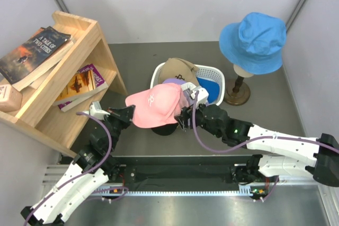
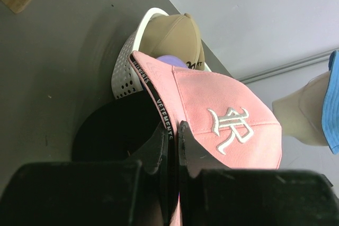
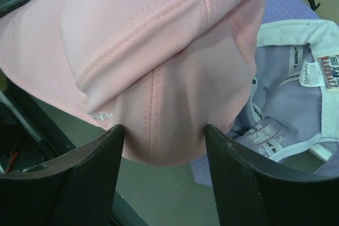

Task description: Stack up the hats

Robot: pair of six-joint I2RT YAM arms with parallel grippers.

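Observation:
A pink hat (image 1: 156, 104) hangs above the table between both arms. My left gripper (image 1: 130, 114) is shut on its brim edge; the left wrist view shows the pink hat (image 2: 222, 109) pinched between the left gripper (image 2: 173, 126) tips. My right gripper (image 3: 164, 128) is open, its fingertips touching both sides of the pink hat's (image 3: 148, 51) rear crown. A black hat (image 1: 164, 129) lies on the table beneath, also seen dark as the black hat (image 2: 116, 130). Tan (image 1: 177, 70), lavender (image 1: 172, 81) and royal blue (image 1: 209, 87) hats sit in the white basket (image 1: 214, 72).
A mannequin head on a wooden stand (image 1: 237, 91) wears a blue bucket hat (image 1: 254, 41) at the right rear. A wooden shelf (image 1: 69, 78) with books stands at the left. The lavender hat's inside (image 3: 270, 93) lies just right of my right fingers.

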